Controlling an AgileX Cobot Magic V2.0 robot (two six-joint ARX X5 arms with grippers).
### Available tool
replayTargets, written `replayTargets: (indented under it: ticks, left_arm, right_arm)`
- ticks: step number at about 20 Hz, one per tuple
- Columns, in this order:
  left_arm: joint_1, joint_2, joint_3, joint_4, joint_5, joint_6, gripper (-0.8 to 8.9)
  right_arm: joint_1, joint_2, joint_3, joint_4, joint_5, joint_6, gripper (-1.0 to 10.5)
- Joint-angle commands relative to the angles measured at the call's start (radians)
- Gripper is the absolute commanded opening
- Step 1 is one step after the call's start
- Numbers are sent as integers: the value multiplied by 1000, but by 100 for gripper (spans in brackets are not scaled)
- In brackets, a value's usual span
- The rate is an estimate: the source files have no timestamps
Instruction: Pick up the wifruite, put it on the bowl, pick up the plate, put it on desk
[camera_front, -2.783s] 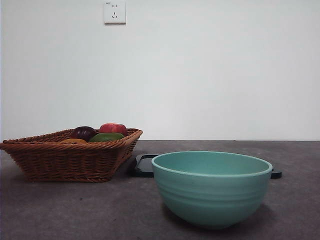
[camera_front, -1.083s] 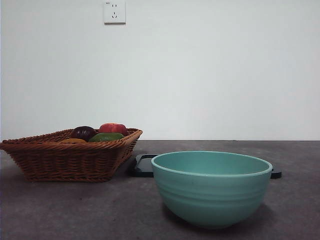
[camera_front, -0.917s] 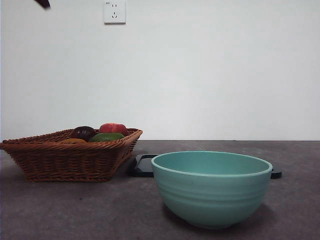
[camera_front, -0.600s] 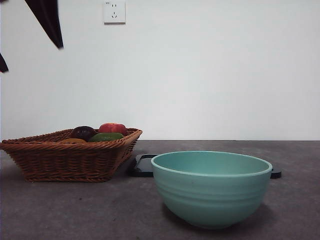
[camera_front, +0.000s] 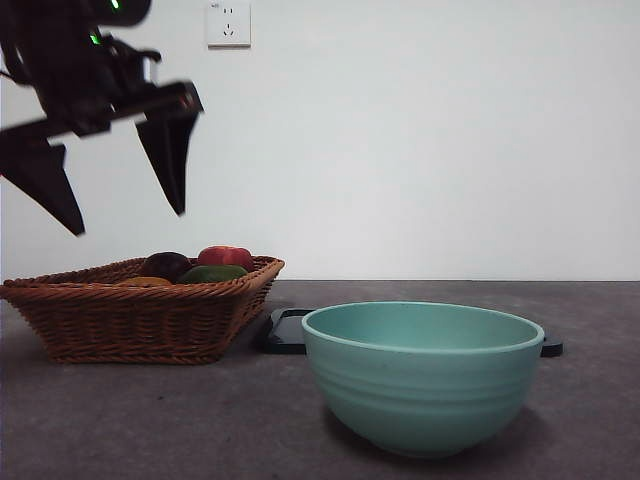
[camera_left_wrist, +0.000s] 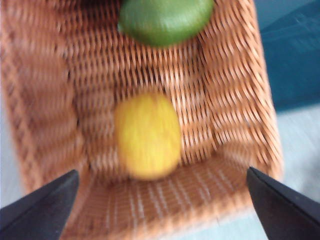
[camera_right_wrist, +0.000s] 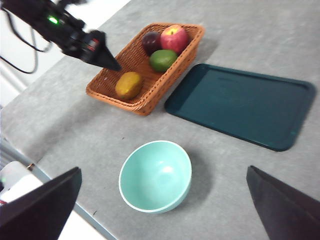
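Observation:
The wifruite (camera_left_wrist: 147, 135), an oval yellow-orange fruit, lies in the near end of a wicker basket (camera_front: 130, 320); only its top (camera_front: 147, 282) peeks over the rim in the front view. My left gripper (camera_front: 128, 220) hangs open above the basket, apart from the fruit, which lies between its jaws (camera_left_wrist: 162, 172) in the wrist view. The mint-green bowl (camera_front: 423, 375) stands empty on the grey desk (camera_front: 150, 430). Behind it lies the plate (camera_right_wrist: 242, 105), a dark teal flat tray. My right gripper (camera_right_wrist: 164, 170) is open and high off to the side of the bowl (camera_right_wrist: 156, 176).
The basket (camera_right_wrist: 145, 107) also holds a green fruit (camera_right_wrist: 161, 60), a red apple (camera_right_wrist: 174, 38) and a dark purple fruit (camera_right_wrist: 150, 41). The tray's edge nearly touches the basket. A wall socket (camera_front: 229, 23) sits on the white wall behind.
The left arm has come down from the top left corner of the front view and now hangs over the basket. The bowl, tray and fruit have not moved.

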Motion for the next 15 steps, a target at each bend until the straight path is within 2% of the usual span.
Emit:
replayTargets:
  ticks: [1,4,15]
  left_arm:
    - [-5,59,26,27,-26,12,624]
    - [-9,117,26,62,-53,15,623]
    - [-17,227,26,122,-84,33,584]
  right_arm:
    - [4,-7,52,-18,23,-7,588]
    - [4,-7,111,-64,64,-11,588]
    - [4,-7,193,-111,62,-3,588]
